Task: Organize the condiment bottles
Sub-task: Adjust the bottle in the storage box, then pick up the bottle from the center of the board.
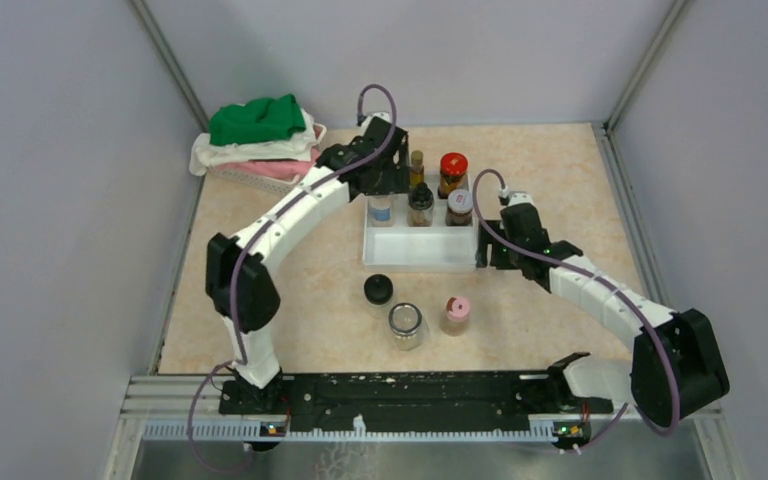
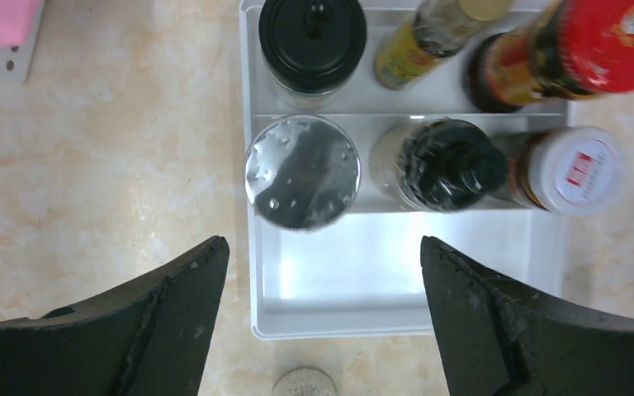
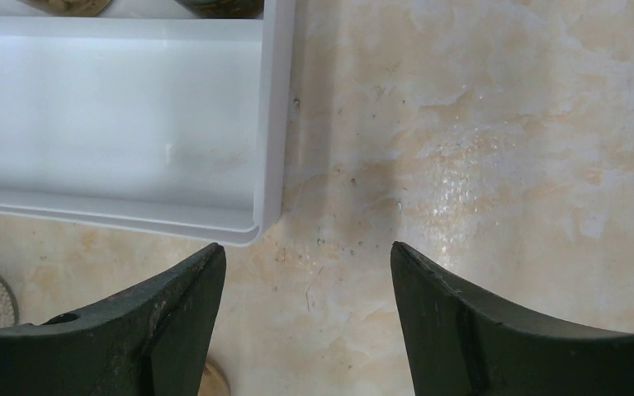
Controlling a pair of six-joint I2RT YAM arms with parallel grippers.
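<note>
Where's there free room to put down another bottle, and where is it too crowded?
The tray's front step is bare, between near rim and middle row. The table is open on both sides of the tray. Crowded: the back row and middle row each hold three bottles, and three loose jars cluster just in front of the tray.

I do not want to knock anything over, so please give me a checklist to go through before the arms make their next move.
1. The left claw is open and empty: ok.
2. The silver-capped jar stands upright in the white tray, clear of the left claw: ok.
3. The tray's front step has bare room: ok.
4. The right claw is open and empty, beside the tray's corner: ok.
5. All bottles are in the tray: not ok. The black-capped jar, silver-lidded jar and pink-capped jar stand on the table.
</note>
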